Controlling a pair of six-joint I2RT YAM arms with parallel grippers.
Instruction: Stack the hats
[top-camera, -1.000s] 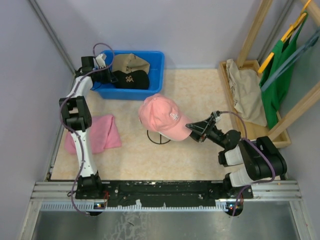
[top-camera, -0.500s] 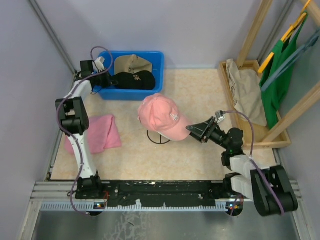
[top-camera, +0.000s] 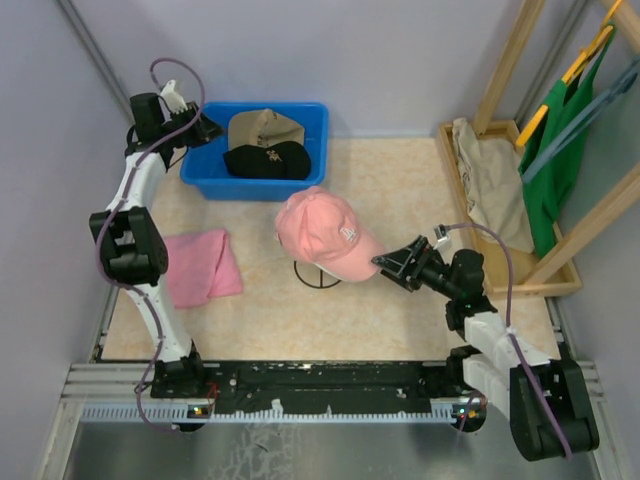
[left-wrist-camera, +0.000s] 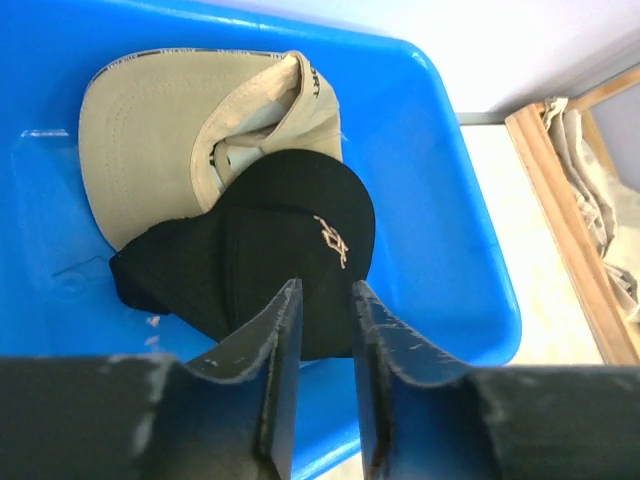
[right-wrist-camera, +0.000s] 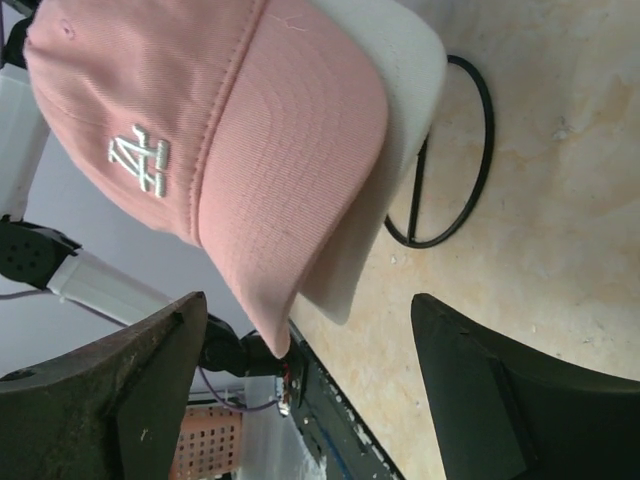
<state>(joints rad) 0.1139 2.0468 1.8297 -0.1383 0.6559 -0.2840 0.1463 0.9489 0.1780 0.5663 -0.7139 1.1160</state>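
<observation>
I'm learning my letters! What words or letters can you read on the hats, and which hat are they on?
"LA": interlocked white letters, as best I can tell, on the front of the pink cap.
Black cap: tan stitched logo, not readable.
Tan cap: tiny print along its inner band, too small.

Top camera high overhead; left wrist close above blue bin (left-wrist-camera: 455, 190), right wrist low beside pink cap (right-wrist-camera: 250, 150).
</observation>
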